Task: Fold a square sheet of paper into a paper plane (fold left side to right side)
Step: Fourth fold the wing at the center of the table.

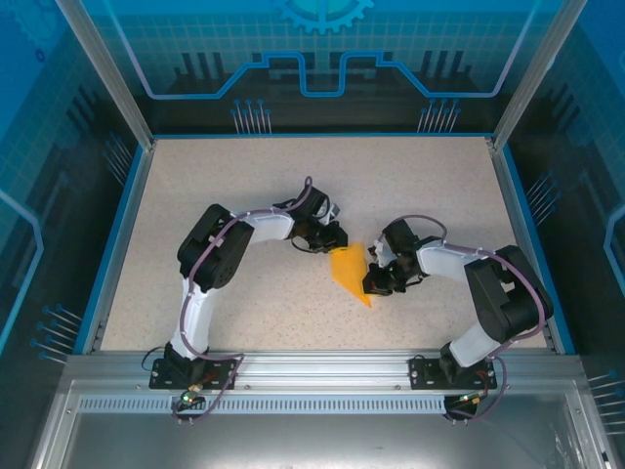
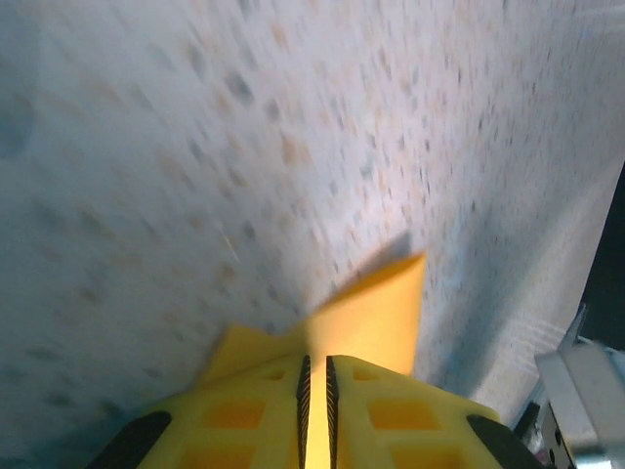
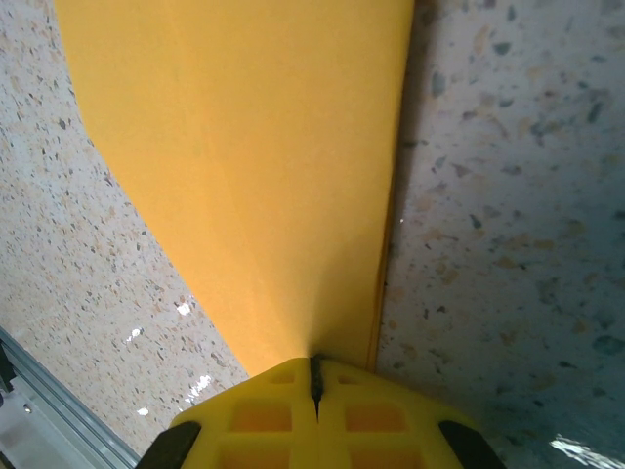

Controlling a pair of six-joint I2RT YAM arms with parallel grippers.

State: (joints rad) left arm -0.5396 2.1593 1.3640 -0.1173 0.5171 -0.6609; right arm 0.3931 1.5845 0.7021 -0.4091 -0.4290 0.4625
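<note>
The right claw (image 1: 377, 282) is clamped shut on the right edge of the plane (image 1: 348, 271), close to its pointed near tip. The plane lies on the bench (image 1: 244, 176) between the two claws. At its far end, the left claw (image 1: 330, 237) is opening at a corner.

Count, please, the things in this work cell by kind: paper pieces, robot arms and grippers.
folded orange paper: 1
robot arms: 2 (left arm, right arm)
grippers: 2 (left gripper, right gripper)
Total: 5
</note>
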